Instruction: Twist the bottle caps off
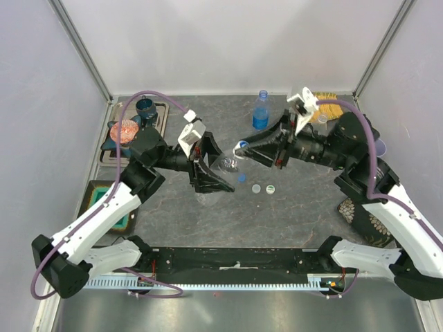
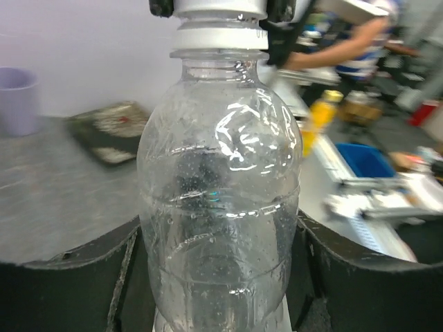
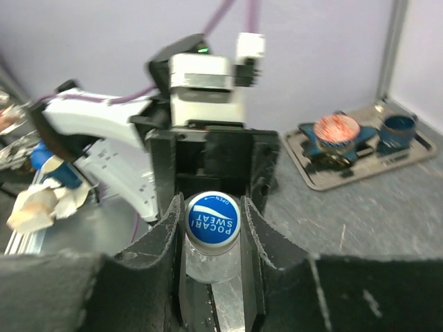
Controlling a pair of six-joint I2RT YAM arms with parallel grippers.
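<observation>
top view: two bottles are clearly visible. the clear bottle [image 1: 226, 164] is held over the centre of the counter [image 1: 208, 221], clamped in the left gripper [image 1: 211, 171]. the right gripper [image 1: 243, 149] reaches in from 3 o'clock and is closed on the blue cap [image 1: 241, 146]. the blue-labelled bottle [image 1: 260, 111] stands at 12 o'clock. three loose caps [image 1: 263, 188] lie at 5 o'clock, with bare counter toward 6.
left wrist view: one bottle, with fingers [image 2: 69, 277] pressing both of its sides.
right wrist view: one cap, pinched between both fingers.

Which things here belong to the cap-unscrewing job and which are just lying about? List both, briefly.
Job: clear bottle, held by left gripper; its blue cap, clamped in right gripper; blue-labelled bottle at the back; three loose caps.
Lying about: lilac cup; tray holding a dark blue cup.
</observation>
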